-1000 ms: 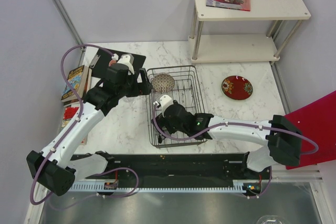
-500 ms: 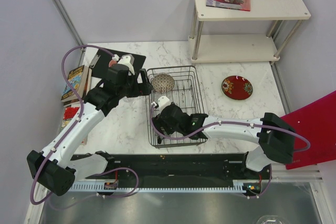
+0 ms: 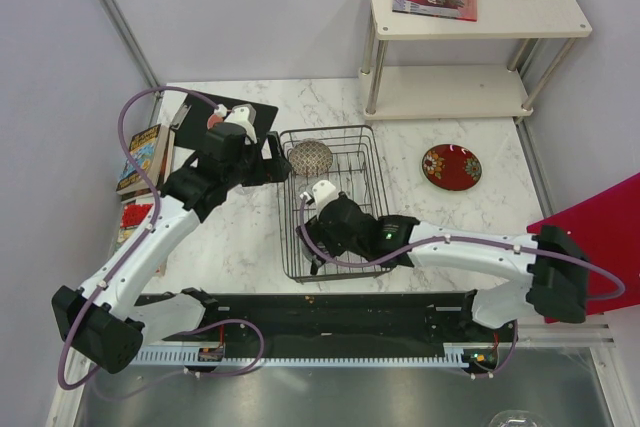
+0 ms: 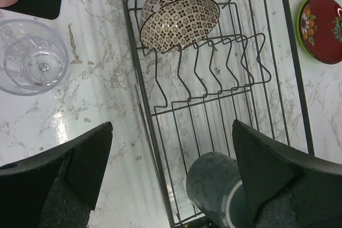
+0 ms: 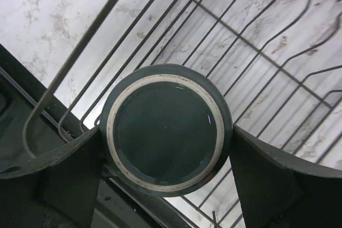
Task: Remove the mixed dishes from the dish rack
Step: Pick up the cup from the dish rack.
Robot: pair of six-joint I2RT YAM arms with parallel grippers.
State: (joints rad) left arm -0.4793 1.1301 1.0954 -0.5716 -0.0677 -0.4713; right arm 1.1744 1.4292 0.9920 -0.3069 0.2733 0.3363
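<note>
The dark grey mug (image 5: pixel 165 126) sits in the dish rack (image 5: pixel 256 52), mid-frame, its base toward me; my right gripper (image 5: pixel 166 148) grips it wide, fingers on both sides; I judge: lift slowly, clear of the wires.

Frame centre of the dish rack (image 4: pixel 214 124): open wire floor crossed by upright tines (image 4: pixel 216 65), bounded by the bowl (image 4: pixel 179 17) at top and the dark grey mug (image 4: pixel 211 182), a little way in from the rack's left edge, at bottom.
</note>
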